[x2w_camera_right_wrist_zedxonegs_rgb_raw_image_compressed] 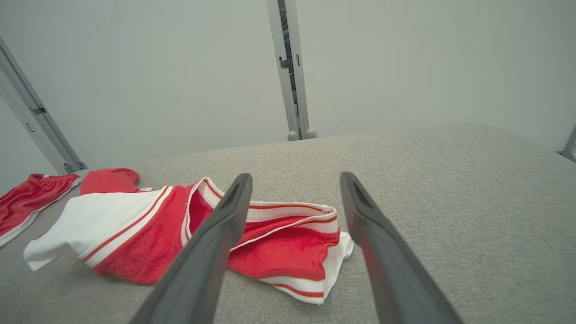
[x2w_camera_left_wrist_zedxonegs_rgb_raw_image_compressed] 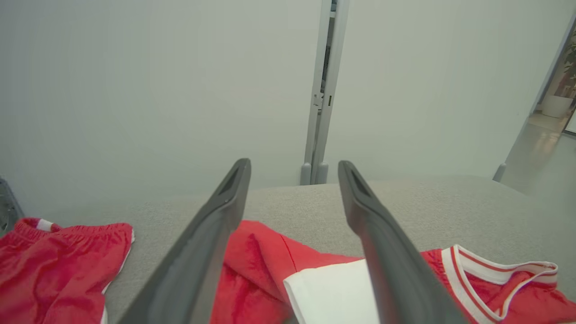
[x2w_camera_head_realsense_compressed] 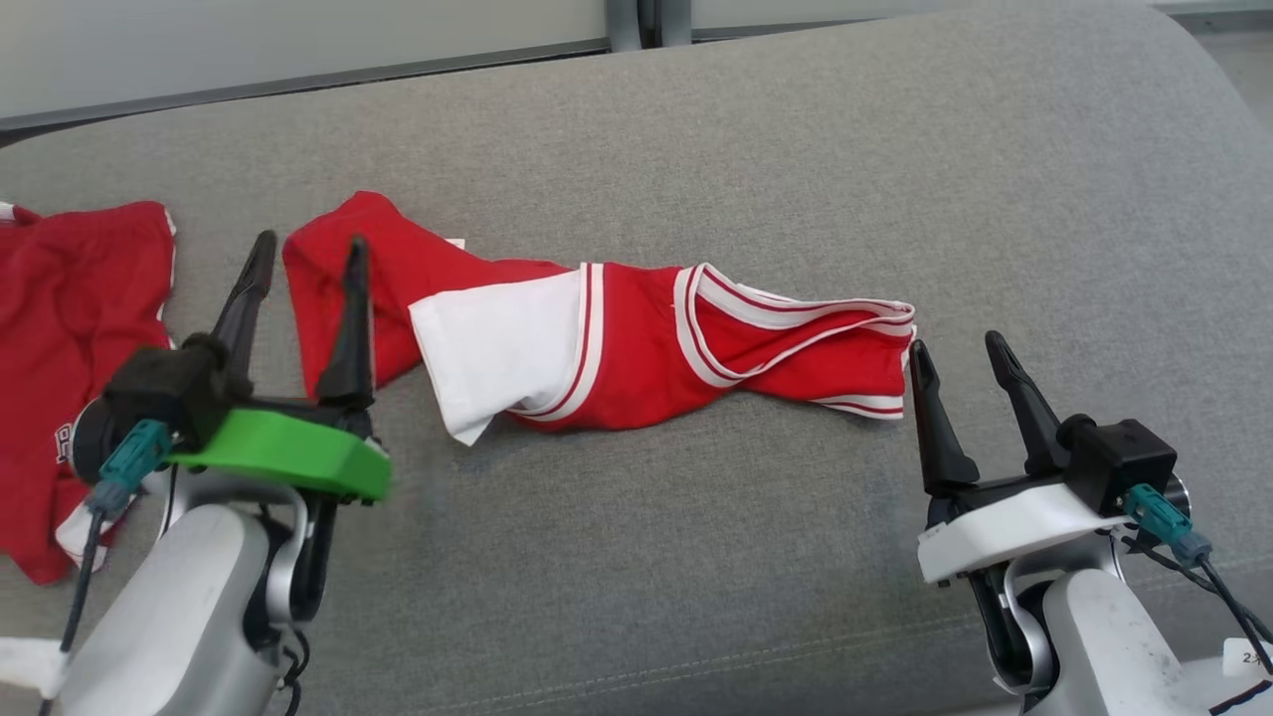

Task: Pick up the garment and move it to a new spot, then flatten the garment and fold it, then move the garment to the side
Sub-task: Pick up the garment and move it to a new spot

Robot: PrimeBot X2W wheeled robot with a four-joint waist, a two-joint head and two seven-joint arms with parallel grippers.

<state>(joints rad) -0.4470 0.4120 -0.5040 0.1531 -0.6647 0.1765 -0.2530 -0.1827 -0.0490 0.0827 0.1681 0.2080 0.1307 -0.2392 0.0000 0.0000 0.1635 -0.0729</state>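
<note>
Cushion: I saw the grey cushion (x2w_camera_head_realsense_compressed: pixel 796 149) bearing two pieces. The garment (x2w_camera_head_realsense_compressed: pixel 617 338) lay at centre and a second red garment (x2w_camera_head_realsense_compressed: pixel 70 328) at 9 o'clock, apart from it.
Garment: red, with white trim striped in red, twisted into a long crumpled band running 9 to 3 o'clock, with a white panel folded over left of its middle.
Left gripper (x2w_camera_head_realsense_compressed: pixel 311 242): at 8 o'clock, fingers spread wide and gripping nothing, at the garment's left end.
Right gripper (x2w_camera_head_realsense_compressed: pixel 955 343): at 4 o'clock, released too, one fingertip just beside the strap end.
</note>
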